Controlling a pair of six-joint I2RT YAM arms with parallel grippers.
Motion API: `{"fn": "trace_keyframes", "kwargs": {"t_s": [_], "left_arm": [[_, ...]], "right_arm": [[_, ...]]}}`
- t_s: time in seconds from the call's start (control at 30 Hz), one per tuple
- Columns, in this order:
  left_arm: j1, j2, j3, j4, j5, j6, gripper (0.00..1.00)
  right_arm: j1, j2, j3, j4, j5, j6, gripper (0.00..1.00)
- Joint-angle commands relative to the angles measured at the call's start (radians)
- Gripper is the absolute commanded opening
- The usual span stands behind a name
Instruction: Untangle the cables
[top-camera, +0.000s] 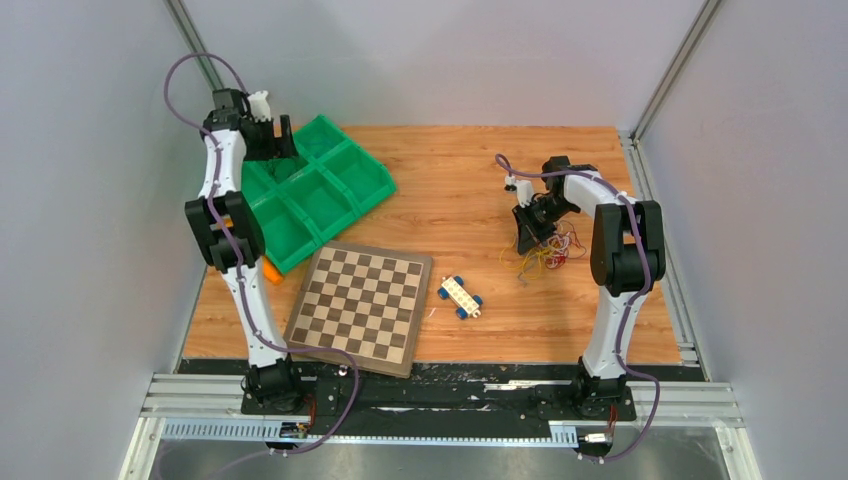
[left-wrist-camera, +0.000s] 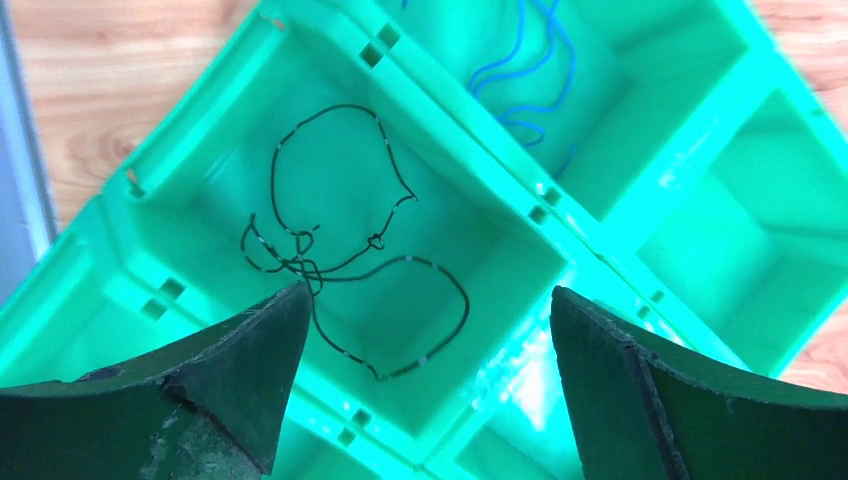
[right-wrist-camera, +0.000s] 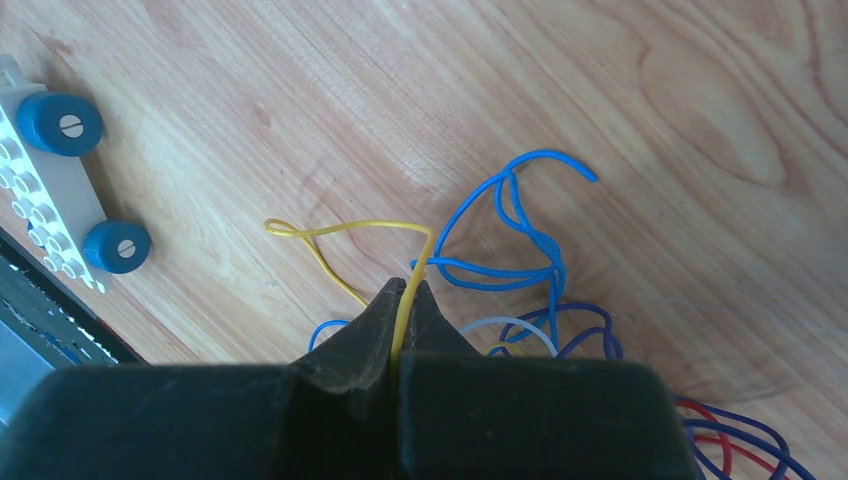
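A clump of thin cables (top-camera: 548, 255) in yellow, red, blue and purple lies on the wood at the right. My right gripper (right-wrist-camera: 406, 292) is shut on a yellow cable (right-wrist-camera: 345, 228) that loops out past its tips; blue cable (right-wrist-camera: 505, 230), purple, white and red strands lie just beyond. In the top view that gripper (top-camera: 530, 235) sits at the clump. My left gripper (left-wrist-camera: 425, 305) is open and empty over the green tray (left-wrist-camera: 560, 262). A dark cable (left-wrist-camera: 340, 240) lies loose in one compartment, a blue cable (left-wrist-camera: 525, 70) in the neighbouring one.
The green compartment tray (top-camera: 372, 185) stands at the back left. A chessboard (top-camera: 360, 305) lies at the front centre. A white toy car with blue wheels (top-camera: 460, 296) sits right of it, also in the right wrist view (right-wrist-camera: 60, 180). An orange piece (top-camera: 272, 271) lies by the tray.
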Motion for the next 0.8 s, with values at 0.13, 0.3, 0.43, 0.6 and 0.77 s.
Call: {"fn": "trace_keyframes", "kwargs": {"t_s": [0.13, 0.3, 0.43, 0.6, 0.77], "left_arm": [[0.009, -0.218, -0.006, -0.044, 0.071, 0.083, 1.00], [0.009, -0.292, -0.046, -0.104, 0.207, 0.215, 1.00], [-0.062, -0.480, -0.229, -0.067, 0.379, 0.353, 1.00], [-0.230, -0.667, -0.506, 0.100, 0.555, 0.321, 1.00], [-0.436, -0.799, -0.765, 0.379, 0.606, 0.198, 1.00]], "right_arm": [[0.005, -0.055, 0.009, -0.002, -0.030, -0.019, 0.00], [0.006, -0.069, 0.023, 0.000, -0.071, -0.007, 0.00], [0.023, -0.073, 0.113, 0.000, -0.187, 0.022, 0.00], [0.056, -0.181, 0.258, 0.013, -0.380, 0.023, 0.00], [0.057, -0.317, 0.294, 0.014, -0.518, 0.046, 0.00]]}}
